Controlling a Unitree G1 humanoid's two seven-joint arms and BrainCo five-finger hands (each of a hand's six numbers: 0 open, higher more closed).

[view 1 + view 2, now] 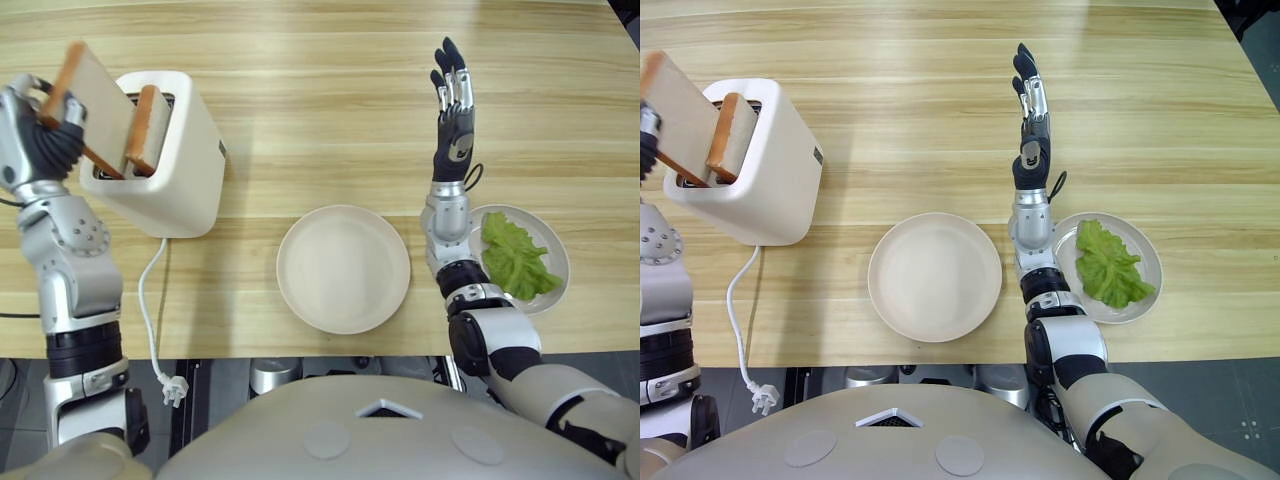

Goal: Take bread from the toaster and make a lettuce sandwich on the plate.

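One pale wooden tabletop is bearing everything. At its left a white box-shaped toaster is standing. Near the front edge a round cream plate is lying, and a smaller white dish (just to its right) is holding a crinkled green lettuce leaf. The left hand is clamping one tilted brown-crusted bread slice, its lower edge at the toaster's top. A second slice is sitting in the slot. The right hand is hovering flat, fingers straight, gripping nothing.
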